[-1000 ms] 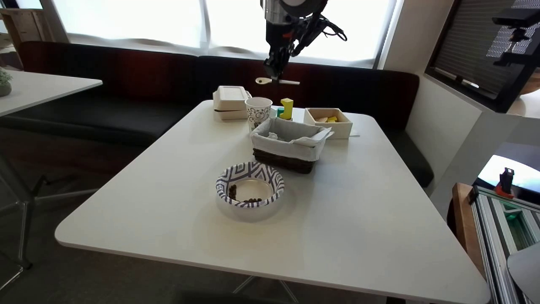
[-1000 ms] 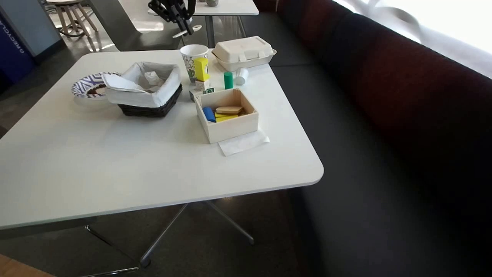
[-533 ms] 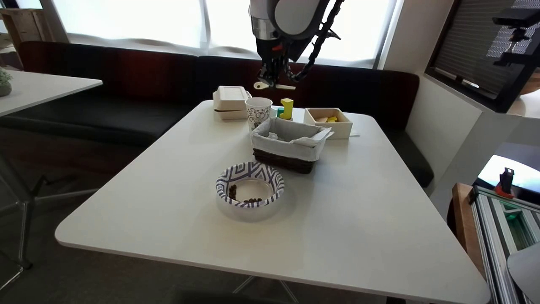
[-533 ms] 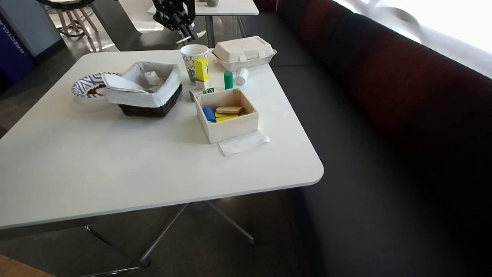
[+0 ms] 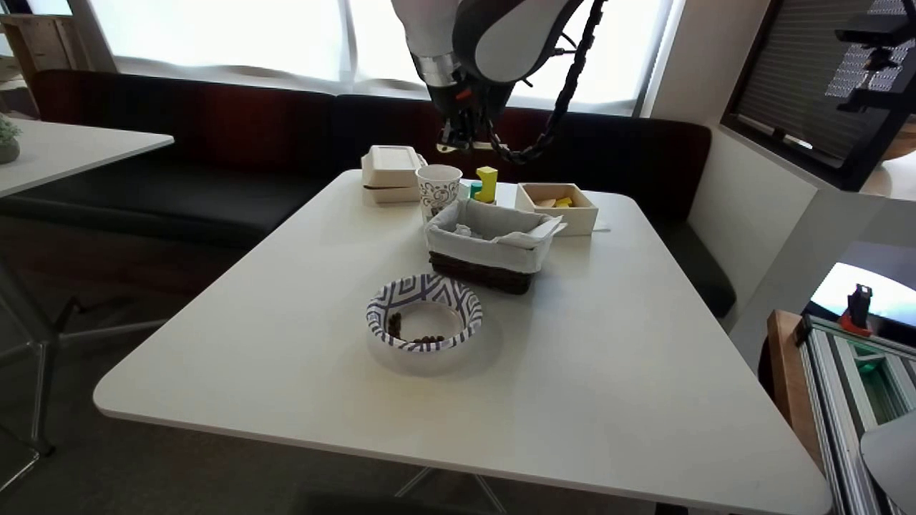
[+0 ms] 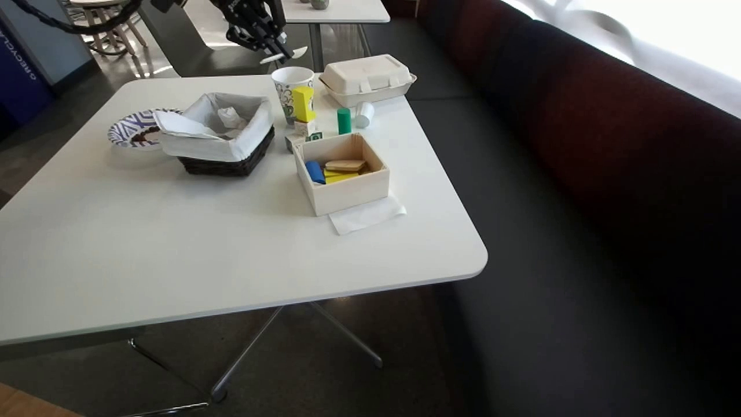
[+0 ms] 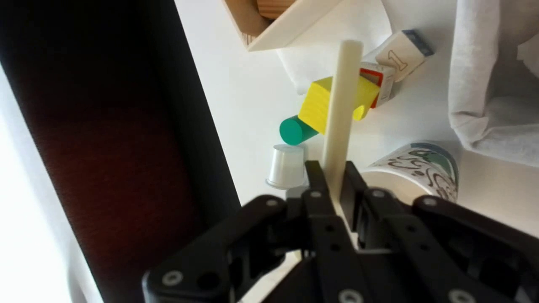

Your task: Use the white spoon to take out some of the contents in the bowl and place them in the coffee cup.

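My gripper (image 7: 331,166) is shut on the handle of the white spoon (image 7: 342,101), which passes between its fingertips in the wrist view. In both exterior views the gripper (image 6: 283,55) hangs above table height, close to the coffee cup (image 6: 289,90). The spoon's head (image 6: 300,52) sticks out past the fingers; whether it carries anything cannot be made out. The cup (image 7: 425,168), patterned paper, stands upright, to the right of the fingers in the wrist view. Farther off is the patterned bowl (image 5: 464,292), with dark brown contents (image 5: 429,339) along its inside edge.
A cloth-lined basket (image 5: 481,270) stands between bowl and cup. Around the cup are a takeout box (image 6: 367,75), a yellow block (image 7: 313,105), a green cylinder (image 7: 292,131), a small white cup (image 7: 286,166), and an open wooden box (image 6: 353,194).
The gripper has come down a little with the spoon, and the spoon's head looks more tipped. More of the arm shows above it. Things on the table stay where they were.
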Action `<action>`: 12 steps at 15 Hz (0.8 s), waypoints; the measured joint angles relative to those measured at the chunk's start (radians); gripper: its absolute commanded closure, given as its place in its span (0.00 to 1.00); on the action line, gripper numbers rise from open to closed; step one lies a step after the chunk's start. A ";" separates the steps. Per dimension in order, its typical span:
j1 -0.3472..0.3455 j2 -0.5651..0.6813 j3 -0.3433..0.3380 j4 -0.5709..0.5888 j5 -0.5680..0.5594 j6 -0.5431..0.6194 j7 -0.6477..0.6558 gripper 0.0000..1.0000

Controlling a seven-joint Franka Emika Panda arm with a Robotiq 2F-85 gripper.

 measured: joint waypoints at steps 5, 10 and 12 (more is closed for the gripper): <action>0.026 0.022 0.031 0.002 -0.158 -0.094 0.136 0.96; 0.047 0.055 0.077 0.011 -0.305 -0.216 0.267 0.96; 0.048 0.068 0.097 0.018 -0.345 -0.264 0.304 0.96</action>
